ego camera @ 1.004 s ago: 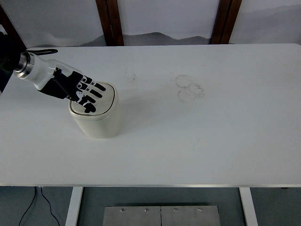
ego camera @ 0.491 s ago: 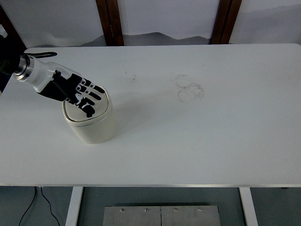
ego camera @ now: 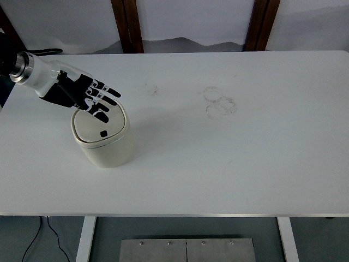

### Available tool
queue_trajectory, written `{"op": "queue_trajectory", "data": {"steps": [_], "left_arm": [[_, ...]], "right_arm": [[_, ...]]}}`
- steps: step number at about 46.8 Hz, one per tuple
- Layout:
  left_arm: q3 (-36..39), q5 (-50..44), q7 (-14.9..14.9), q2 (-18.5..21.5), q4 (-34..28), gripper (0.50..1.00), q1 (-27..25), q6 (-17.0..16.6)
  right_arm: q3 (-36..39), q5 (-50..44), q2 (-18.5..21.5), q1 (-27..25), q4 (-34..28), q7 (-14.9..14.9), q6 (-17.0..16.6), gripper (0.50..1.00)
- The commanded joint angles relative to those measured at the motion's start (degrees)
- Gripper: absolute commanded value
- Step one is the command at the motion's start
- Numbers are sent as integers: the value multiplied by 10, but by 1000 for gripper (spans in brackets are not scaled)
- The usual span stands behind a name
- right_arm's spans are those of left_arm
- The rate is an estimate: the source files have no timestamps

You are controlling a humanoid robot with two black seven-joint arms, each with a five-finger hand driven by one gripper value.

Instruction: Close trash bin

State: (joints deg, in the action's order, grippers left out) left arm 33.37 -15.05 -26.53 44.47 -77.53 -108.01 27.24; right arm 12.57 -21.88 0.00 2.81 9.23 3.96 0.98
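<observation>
Item: trash bin (ego camera: 103, 139), cream, upright, sitting near table (ego camera: 245, 164) left edge, abt midway front to back. Lid w/ small black mark looking flat, prob. shut. Left hand (ego camera: 87, 97): fingers spread flat, gripping nothing, hovering over lid's far rim. You're lifting off; go straight up, don't drag bin.

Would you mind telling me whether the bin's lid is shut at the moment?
Shut: the lid lies flat within the rim of the upright bin, no gap showing. The left hand is above its far edge, fingers spread.

Left hand (ego camera: 87, 98) now off bin lid (ego camera: 100, 127)
</observation>
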Motion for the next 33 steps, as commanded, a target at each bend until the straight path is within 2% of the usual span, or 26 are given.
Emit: {"op": "queue_trajectory", "data": {"steps": [1, 10, 20, 26, 33], "left_arm": [[-3, -1, 0, 1, 2, 1000, -15, 1], [-34, -6, 1, 1, 26, 1000, -40, 11], [-117, -6, 4, -4, 112, 1000, -33, 11], [-166, -10, 10, -9, 149, 1000, -11, 9], [-242, -14, 34, -8, 182, 1000, 43, 4]], "right_arm": [[0, 0, 0, 1, 0, 0, 0, 995], [0, 0, 0, 1, 0, 0, 1, 995], [0, 0, 0, 1, 0, 0, 0, 995], [0, 0, 0, 0, 1, 0, 0, 995], [0, 0, 0, 0, 1, -1, 0, 995]]}}
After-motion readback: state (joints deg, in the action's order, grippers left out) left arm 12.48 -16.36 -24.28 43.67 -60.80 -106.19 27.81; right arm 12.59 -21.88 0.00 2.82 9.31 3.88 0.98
